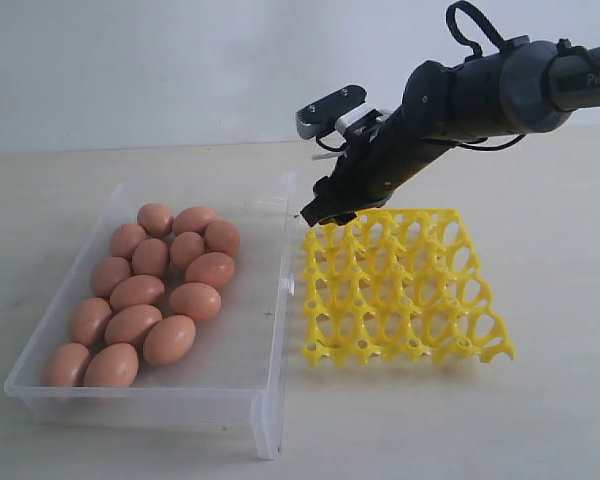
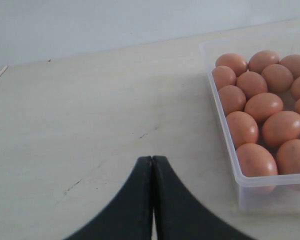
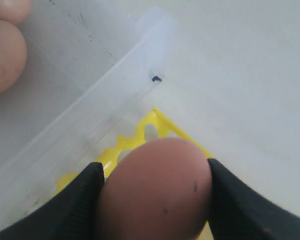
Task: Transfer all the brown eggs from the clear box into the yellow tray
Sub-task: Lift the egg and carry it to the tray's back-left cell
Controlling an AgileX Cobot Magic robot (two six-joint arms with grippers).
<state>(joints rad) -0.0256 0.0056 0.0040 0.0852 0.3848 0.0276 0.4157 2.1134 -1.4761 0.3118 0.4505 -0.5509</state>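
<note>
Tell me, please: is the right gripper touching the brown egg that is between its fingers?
Touching. The right wrist view shows the right gripper pressed against both sides of the brown egg, with no gap visible.

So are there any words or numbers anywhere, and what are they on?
"Pi": white letters on the right arm, cut off by the picture's edge; the rest is unreadable.
Nothing written shows on the brown eggs, the clear box or the yellow tray.
</note>
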